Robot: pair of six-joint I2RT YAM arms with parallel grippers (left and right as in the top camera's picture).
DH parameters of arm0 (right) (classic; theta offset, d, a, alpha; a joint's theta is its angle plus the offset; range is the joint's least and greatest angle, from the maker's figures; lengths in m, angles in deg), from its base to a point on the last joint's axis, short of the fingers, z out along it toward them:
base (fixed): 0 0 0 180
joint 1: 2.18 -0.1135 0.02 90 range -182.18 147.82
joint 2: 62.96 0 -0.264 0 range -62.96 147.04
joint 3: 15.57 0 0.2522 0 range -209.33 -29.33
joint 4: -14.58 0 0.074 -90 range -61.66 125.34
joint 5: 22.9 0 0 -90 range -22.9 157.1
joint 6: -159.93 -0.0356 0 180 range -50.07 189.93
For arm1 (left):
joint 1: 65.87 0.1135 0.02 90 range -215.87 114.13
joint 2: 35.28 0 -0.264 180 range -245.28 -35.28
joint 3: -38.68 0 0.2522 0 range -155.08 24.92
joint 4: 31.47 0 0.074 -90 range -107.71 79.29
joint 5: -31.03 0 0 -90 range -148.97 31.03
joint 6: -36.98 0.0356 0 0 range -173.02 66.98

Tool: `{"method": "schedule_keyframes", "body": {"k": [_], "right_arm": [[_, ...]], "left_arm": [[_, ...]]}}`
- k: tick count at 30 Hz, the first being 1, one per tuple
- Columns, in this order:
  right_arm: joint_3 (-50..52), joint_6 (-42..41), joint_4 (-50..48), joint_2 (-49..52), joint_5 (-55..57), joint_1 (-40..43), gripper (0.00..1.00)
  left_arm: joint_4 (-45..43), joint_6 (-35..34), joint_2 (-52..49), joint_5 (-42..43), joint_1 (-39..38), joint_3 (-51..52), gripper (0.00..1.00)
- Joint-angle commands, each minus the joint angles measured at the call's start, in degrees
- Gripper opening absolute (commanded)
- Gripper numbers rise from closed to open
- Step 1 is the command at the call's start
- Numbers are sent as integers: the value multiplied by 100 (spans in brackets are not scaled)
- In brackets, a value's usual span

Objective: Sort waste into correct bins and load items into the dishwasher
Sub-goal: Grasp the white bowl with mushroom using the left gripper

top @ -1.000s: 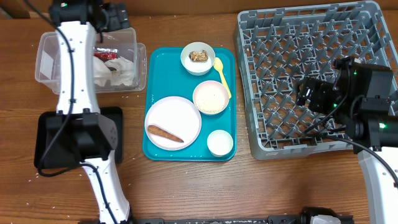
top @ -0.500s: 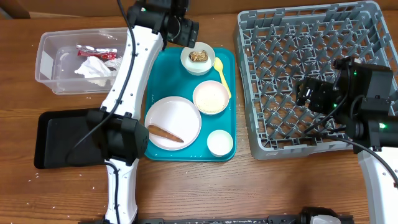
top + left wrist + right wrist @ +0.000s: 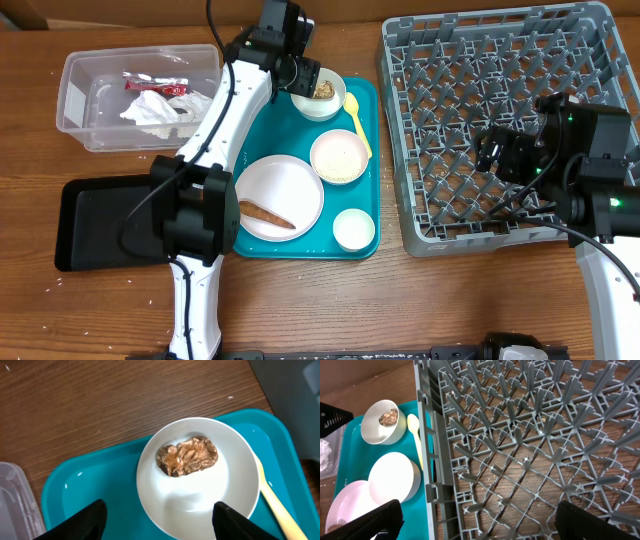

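Note:
My left gripper (image 3: 301, 72) is open and empty just above a white bowl (image 3: 320, 93) holding brown food pieces (image 3: 187, 455) at the far end of the teal tray (image 3: 250, 100). Its fingers (image 3: 159, 521) straddle the bowl's near rim. On the tray also lie a yellow spoon (image 3: 356, 122), a bowl of white grains (image 3: 341, 157), a plate (image 3: 278, 197) with a brown food piece (image 3: 265, 214), and a small cup (image 3: 354, 230). The clear tub (image 3: 90, 135) holds a crumpled napkin (image 3: 153, 108) and a red-and-white wrapper (image 3: 155, 85). My right gripper (image 3: 497, 152) is open over the grey rack (image 3: 500, 60).
A shallow black tray (image 3: 100, 225) lies at the front left beside the teal tray. A few white grains are scattered on the wooden table near the front left. The rack (image 3: 530, 435) holds no dishes.
My left arm has swung right from the clear tub to the bowl with brown food. The napkin and wrapper stay in the tub. The right arm has not moved.

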Motion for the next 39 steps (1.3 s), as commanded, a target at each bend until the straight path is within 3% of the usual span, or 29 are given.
{"method": "schedule_keyframes", "body": {"k": [1, 8, 14, 22, 28, 33, 36, 39], "right_arm": [[-151, 22, -15, -24, -52, -9, 100], [-151, 22, -24, -24, -52, -9, 100], [-151, 22, -39, -24, -52, -9, 100], [-151, 22, -83, -24, -52, -9, 100], [-153, 24, -85, -24, -48, -9, 100], [-151, 24, -83, -24, -31, -9, 100], [-151, 24, -81, -24, -31, -9, 100], [-151, 24, -81, -24, -31, -9, 100]], "left_arm": [[-326, -761, 31, -118, -33, 374, 63], [-737, -1169, 31, -138, -33, 938, 58], [-898, -1204, 31, -142, -33, 1123, 40], [-949, -1432, -111, -435, -33, 1202, 37], [-990, -1633, -245, -431, -33, 1202, 20], [-1062, -1648, -317, -431, -37, 1202, 17], [-1062, -1698, -385, -428, -37, 1204, 5], [-1069, -1696, -385, -433, -37, 1204, 4]]}}
